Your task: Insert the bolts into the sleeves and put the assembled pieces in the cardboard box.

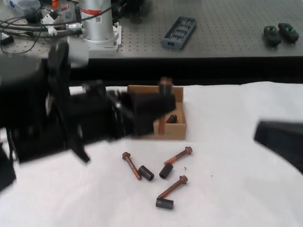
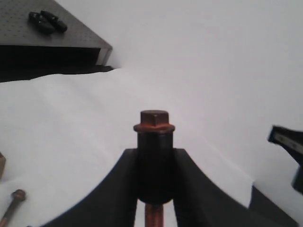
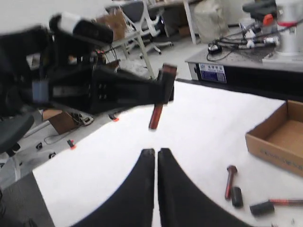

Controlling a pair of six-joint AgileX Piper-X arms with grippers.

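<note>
Left wrist view shows me my left tool [image 2: 155,157] closed on a dark sleeve [image 2: 154,165]. A rusty bolt [image 2: 154,121] goes through that sleeve. Its head sits on top of the sleeve and its stem sticks out at the other end. The piece stands upright between the two fingers.

From the high view, the left tool [image 1: 163,101] holds this piece up in the air. It lines up with the cardboard box [image 1: 142,89], but I cannot tell if it is right over the box. One more dark piece [image 1: 171,118] lies inside the box.

On the white cloth [image 1: 236,165] that covers the counter, near the front of the box, lie three loose bolts [image 1: 178,156]. Three loose sleeves [image 1: 146,172] lie among them. One sleeve is just beside the tip of a bolt.

My right tool [image 3: 155,152] is closed, with its fingers nearly touching and nothing between them. It hangs over the cloth, well apart from the box [image 3: 270,142]. Across from it I see the left tool [image 3: 163,90] with the bolt [image 3: 156,116] hanging down from it.
</note>
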